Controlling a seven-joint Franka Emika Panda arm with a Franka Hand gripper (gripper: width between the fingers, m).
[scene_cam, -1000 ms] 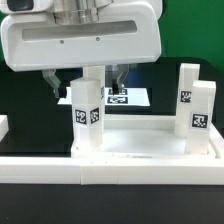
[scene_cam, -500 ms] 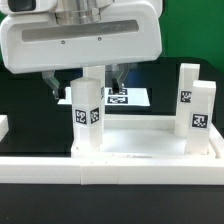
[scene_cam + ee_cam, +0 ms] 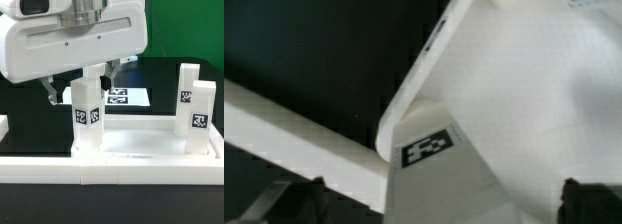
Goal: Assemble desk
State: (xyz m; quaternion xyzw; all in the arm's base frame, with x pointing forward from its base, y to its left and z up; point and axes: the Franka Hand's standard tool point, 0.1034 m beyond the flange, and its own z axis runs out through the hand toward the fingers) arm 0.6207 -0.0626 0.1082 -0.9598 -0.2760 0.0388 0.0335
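The desk's tabletop (image 3: 140,146) lies flat with its rim up. One square post leg (image 3: 88,112) stands upright at its corner on the exterior view's left, tags facing forward. Two more legs (image 3: 187,94) (image 3: 203,108) stand at the corner on the exterior view's right. My gripper (image 3: 79,84) hangs over the first leg, open, with a finger on each side of its top. In the wrist view the leg (image 3: 491,120) with its tag (image 3: 429,146) fills the space between the dark fingertips (image 3: 295,203), and gaps show on both sides of my gripper (image 3: 441,205).
A long white border bar (image 3: 110,178) runs along the front below the tabletop. The marker board (image 3: 125,99) lies behind the leg on the black table. A small white piece (image 3: 4,126) sits at the exterior view's left edge.
The hand has turned over the leg. The jaws stay open and the parts have not moved.
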